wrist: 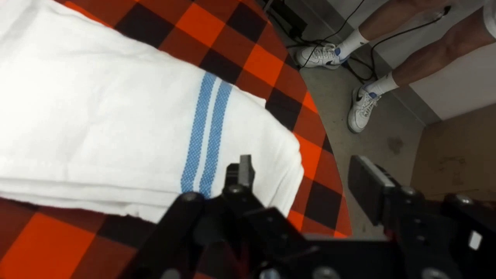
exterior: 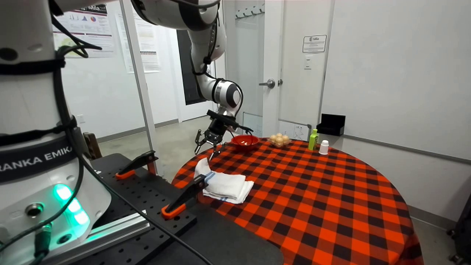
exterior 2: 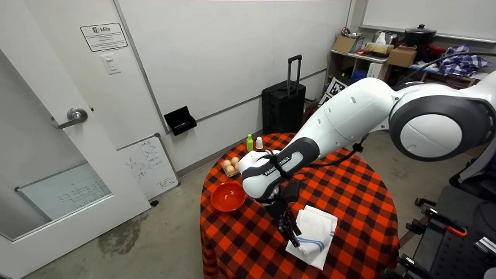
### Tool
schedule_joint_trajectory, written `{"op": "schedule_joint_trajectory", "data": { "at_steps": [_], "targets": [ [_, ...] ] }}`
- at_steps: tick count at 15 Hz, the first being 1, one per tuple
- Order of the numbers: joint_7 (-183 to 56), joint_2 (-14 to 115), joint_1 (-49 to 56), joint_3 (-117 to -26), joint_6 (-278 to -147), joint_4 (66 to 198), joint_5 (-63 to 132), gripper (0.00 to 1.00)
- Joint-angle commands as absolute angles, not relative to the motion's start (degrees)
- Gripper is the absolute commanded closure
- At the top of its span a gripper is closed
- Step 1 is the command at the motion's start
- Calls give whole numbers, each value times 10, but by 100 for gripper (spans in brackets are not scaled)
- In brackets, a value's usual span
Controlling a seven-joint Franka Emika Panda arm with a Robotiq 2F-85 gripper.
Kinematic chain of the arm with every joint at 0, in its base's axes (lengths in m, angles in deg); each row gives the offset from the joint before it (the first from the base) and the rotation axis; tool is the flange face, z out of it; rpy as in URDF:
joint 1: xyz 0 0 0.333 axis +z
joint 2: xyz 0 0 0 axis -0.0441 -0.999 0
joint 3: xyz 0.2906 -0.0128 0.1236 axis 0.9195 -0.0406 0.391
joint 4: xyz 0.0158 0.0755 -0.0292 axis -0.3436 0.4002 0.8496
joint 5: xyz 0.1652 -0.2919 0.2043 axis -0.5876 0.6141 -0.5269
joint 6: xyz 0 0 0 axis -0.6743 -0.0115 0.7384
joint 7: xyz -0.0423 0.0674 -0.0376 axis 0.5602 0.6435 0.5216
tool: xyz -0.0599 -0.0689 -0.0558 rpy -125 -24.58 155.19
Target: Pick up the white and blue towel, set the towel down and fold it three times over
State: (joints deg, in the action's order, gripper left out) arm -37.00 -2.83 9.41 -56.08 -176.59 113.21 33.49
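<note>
The round tabletop (exterior: pixel 316 198) is dressed in red and black check, and near its edge lies the white and blue towel (exterior: pixel 226 186) in several layers; in an exterior view one raised end (exterior: pixel 201 168) tilts up off the check. It should be light and soft, too limp to keep a sharp crease; the fabric will probably grip well and come to no harm, but its layers may slide over one another or lift singly. That end, just past the blue stripes (wrist: pixel 198 131), seems the place to take hold, pinched deep enough to catch every layer.

The gripper (wrist: pixel 304 170) hangs there with its fingers (wrist: pixel 246 174) spread wide, holding nothing. In the wrist view one finger crosses in front of the towel beside the stripes and the other shows beyond the tabletop's edge; I cannot tell whether either touches the fabric.

Both exterior views, unlike the wrist view, take in what stands farther off: a red bowl (exterior 2: pixel 228 197), a pack of what look like eggs (exterior: pixel 279 140), then a green bottle (exterior: pixel 313 140) and a small white container (exterior: pixel 323 148) near the far edge. Farthest away, a person's legs (wrist: pixel 432 62) show only in the wrist view, a lidded black pot (exterior 2: pixel 419 37) only in an exterior view.
</note>
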Motion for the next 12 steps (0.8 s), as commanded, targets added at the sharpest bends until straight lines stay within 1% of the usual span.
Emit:
{"op": "schedule_joint_trajectory", "data": {
  "at_steps": [1, 2, 6, 12],
  "targets": [
    [-390, 4, 81, -553, -1810, 1152, 308, 3],
    [-397, 22, 77, -552, -1834, 1169, 299, 0],
    [-415, 116, 50, -540, -1926, 1263, 250, 0],
    [-466, 272, 52, -557, -1983, 1416, 238, 0]
  ]
}}
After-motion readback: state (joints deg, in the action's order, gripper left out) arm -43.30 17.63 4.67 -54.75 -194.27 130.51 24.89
